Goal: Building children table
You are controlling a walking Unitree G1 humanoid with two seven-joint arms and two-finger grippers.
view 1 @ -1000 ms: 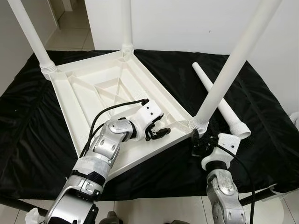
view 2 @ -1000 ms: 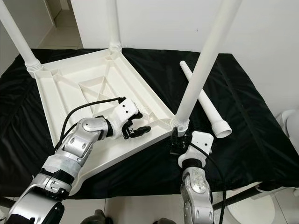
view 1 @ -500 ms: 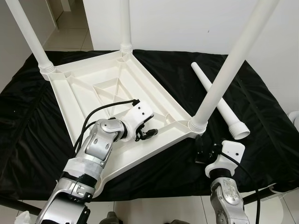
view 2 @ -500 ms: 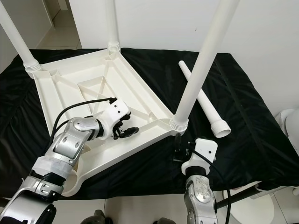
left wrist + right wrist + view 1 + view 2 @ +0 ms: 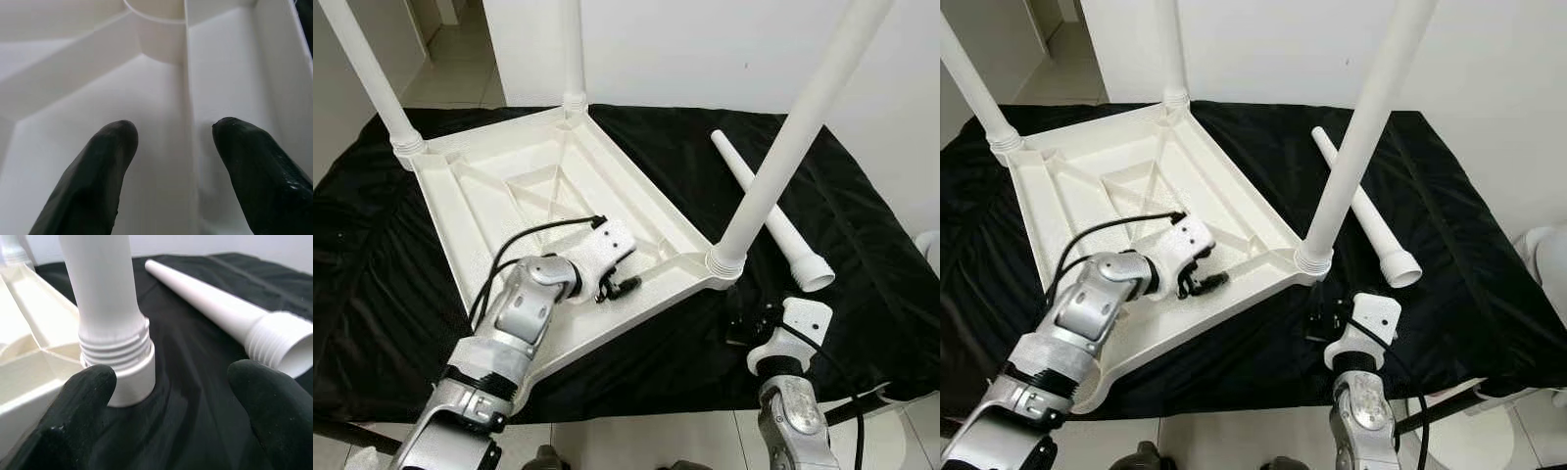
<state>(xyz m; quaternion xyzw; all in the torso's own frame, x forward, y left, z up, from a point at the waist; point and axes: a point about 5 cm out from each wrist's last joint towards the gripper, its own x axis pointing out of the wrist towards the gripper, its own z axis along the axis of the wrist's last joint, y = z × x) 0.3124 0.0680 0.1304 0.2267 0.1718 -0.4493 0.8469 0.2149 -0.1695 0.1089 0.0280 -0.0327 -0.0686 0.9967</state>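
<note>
The white plastic children's table (image 5: 538, 186) lies upside down on a black cloth (image 5: 862, 284), its ribbed underside facing up; no writing can be read on it. Three legs stand screwed into its corners, their tops cut off by the frame; the near right leg (image 5: 783, 157) sits in a threaded socket. A loose leg (image 5: 769, 211) lies on the cloth to the right. The left gripper (image 5: 625, 287), fingers apart, hovers inside the underside. The right gripper (image 5: 744, 323), fingers spread, is near that socket.

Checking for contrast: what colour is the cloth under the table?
Black cloth, clearest in the left eye view.
</note>
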